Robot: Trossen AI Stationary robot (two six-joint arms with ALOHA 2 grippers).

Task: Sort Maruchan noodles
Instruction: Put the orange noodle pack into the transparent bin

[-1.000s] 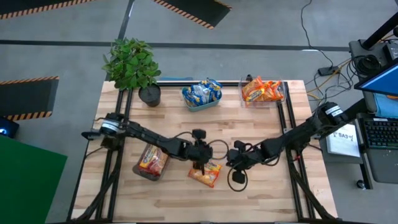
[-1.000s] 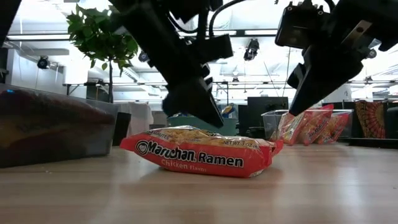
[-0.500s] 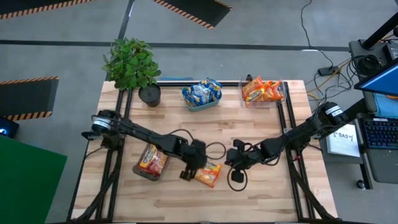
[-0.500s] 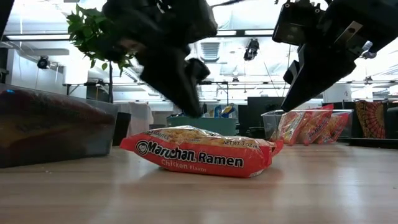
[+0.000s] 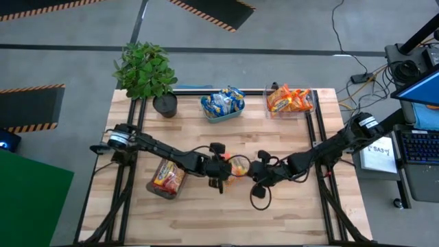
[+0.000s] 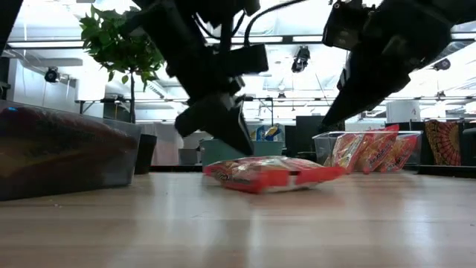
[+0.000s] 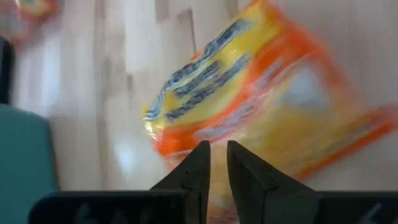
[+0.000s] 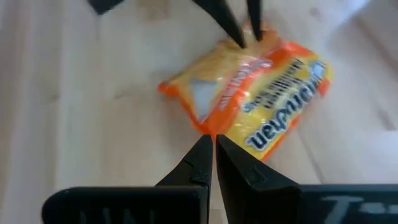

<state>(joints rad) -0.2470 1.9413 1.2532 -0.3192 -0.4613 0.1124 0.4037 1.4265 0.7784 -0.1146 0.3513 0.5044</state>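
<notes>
One orange-yellow Maruchan packet (image 5: 239,165) lies flat on the table's middle, also seen in the low view (image 6: 271,173). My left gripper (image 5: 225,171) is shut and stands at the packet's left side, its tips low by the packet (image 6: 242,149). My right gripper (image 5: 254,171) is shut and hovers above the packet's right end (image 6: 327,123). In the right wrist view (image 8: 213,146) its tips point at the packet (image 8: 255,99). More packets lie in the far tray and bins. My left gripper meets the packet's left edge (image 7: 186,146) with the free ends of its shut fingers (image 8: 239,34), slanting down from the table's left. The packet rests flat on the table. From the low view I cannot tell whether they touch or stand a hair above it.
A potted plant (image 5: 147,72) stands at the far left. A teal tray (image 5: 223,103) of blue packets and a clear bin (image 5: 289,99) of orange ones stand along the far edge. Another clear bin (image 5: 167,178) with packets sits near left. A cable loops beside the right gripper (image 5: 259,199).
The left gripper swung to the packet's near-left side, then moved toward the far edge and right. The packet slid along the table away from the near edge, turning about as it went. It now lies between the two grippers.
</notes>
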